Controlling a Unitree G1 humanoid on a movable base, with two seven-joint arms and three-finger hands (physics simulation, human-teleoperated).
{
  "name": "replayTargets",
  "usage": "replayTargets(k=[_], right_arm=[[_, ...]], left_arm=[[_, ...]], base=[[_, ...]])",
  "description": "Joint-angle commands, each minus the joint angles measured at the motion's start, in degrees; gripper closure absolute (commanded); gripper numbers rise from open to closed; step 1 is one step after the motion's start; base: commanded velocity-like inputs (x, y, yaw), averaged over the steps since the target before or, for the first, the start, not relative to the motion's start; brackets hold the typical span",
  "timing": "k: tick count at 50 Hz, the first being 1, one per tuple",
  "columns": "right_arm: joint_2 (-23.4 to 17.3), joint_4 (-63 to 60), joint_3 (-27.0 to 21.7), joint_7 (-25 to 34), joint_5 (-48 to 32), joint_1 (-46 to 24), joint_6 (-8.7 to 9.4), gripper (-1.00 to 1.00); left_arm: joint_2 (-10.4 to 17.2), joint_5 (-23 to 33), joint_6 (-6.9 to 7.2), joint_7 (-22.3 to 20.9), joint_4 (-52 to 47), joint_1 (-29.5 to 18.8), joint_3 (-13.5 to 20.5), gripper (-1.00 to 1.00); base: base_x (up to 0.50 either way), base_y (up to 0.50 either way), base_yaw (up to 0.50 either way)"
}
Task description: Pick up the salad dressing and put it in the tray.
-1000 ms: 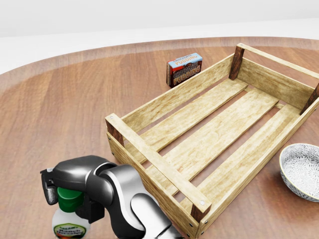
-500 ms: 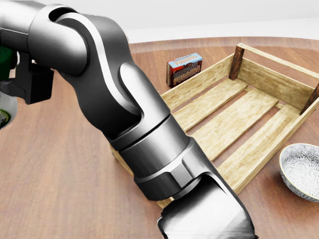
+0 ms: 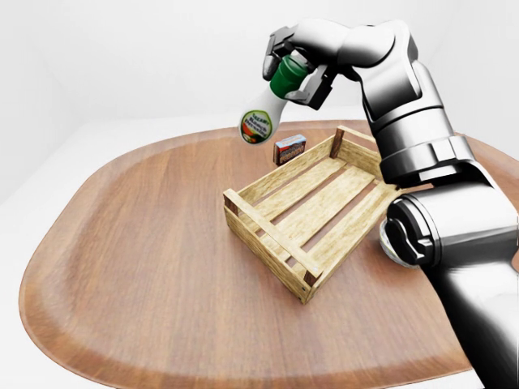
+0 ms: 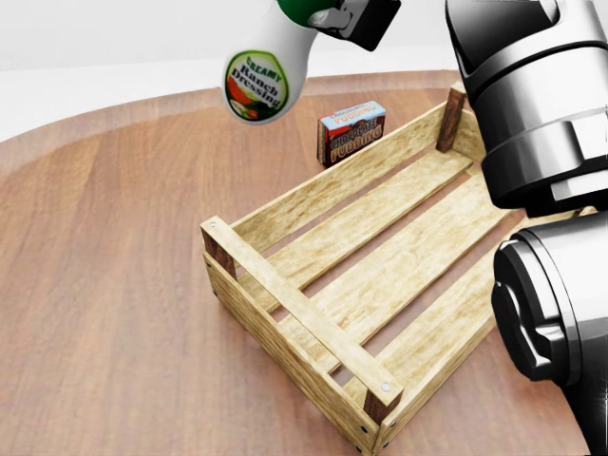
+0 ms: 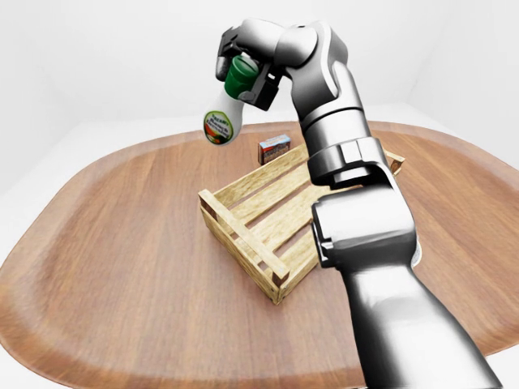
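The salad dressing (image 3: 261,120) is a white ranch bottle with a green cap. My right hand (image 3: 290,69) is shut on its cap end and holds it high in the air, tilted, with its base down and to the left. In the head view the bottle (image 4: 258,81) hangs at the top, above the table just past the tray's far left side. The tray (image 3: 268,239) is an empty wooden slatted crate in the middle of the table. My left hand does not show.
A small pudding box (image 4: 351,132) stands on the round wooden table (image 3: 146,243) just beyond the crate's far side. My right arm (image 4: 541,190) fills the right of the head view and hides the crate's right end.
My right hand has lifted the bottle from the table at the head view's bottom left up to the top and rightward. The arm now covers the patterned bowl seen earlier at the right.
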Motion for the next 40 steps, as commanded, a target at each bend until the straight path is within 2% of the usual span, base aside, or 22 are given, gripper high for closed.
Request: replayTargets(k=[1, 6, 12, 21, 23, 29, 34, 37, 40], right_arm=[[-9.14, 8.60, -3.14, 0.00, -2.47, 1.34, 0.00, 1.00], [-9.67, 10.81, -3.64, 0.00, -2.36, 4.16, 0.00, 1.00], [-10.55, 13.82, -3.73, 0.00, -3.00, 10.66, 0.00, 1.00], [-8.94, 18.66, -4.10, 0.00, -4.81, 18.31, 0.00, 1.00], [-8.25, 19.29, -4.45, -1.75, -5.27, 19.68, 0.00, 1.00], [-6.91, 20.17, -3.74, -4.41, -9.00, 20.58, 0.00, 1.00], [-6.01, 20.52, -3.72, -4.39, -12.38, 20.40, 0.00, 1.00], [-5.62, 20.86, -1.62, -6.47, -17.05, 20.93, 0.00, 1.00], [-4.92, 20.99, -1.64, -8.24, -19.69, 20.88, 0.00, 1.00]], left_arm=[[-0.13, 0.51, 0.00, -0.20, 0.27, -0.08, -0.30, -1.00], [-0.23, 0.84, 0.00, -0.29, 0.39, -0.15, -0.47, -1.00], [-0.53, 1.12, 0.00, -0.36, 0.17, -0.11, -0.67, -1.00], [-0.65, 1.61, 0.00, -0.83, 0.97, -0.08, -0.60, -1.00], [-0.54, 1.65, 0.00, -0.99, 1.21, -0.04, -0.39, -1.00], [-0.44, 2.17, 0.00, -1.36, 2.52, -0.06, -0.49, -1.00], [-0.74, 2.49, 0.00, -1.79, 2.85, 0.26, -0.42, -1.00], [-0.73, 2.58, 0.00, -1.92, 2.97, 0.34, -0.30, -1.00], [-1.23, 2.95, 0.00, -2.04, 2.86, 0.44, -0.80, -1.00]], base=[[0.00, 0.00, 0.00], [0.00, 0.00, 0.00], [0.00, 0.00, 0.00], [0.00, 0.00, 0.00], [0.00, 0.00, 0.00], [0.00, 0.00, 0.00], [0.00, 0.00, 0.00], [0.00, 0.00, 0.00], [0.00, 0.00, 0.00]])
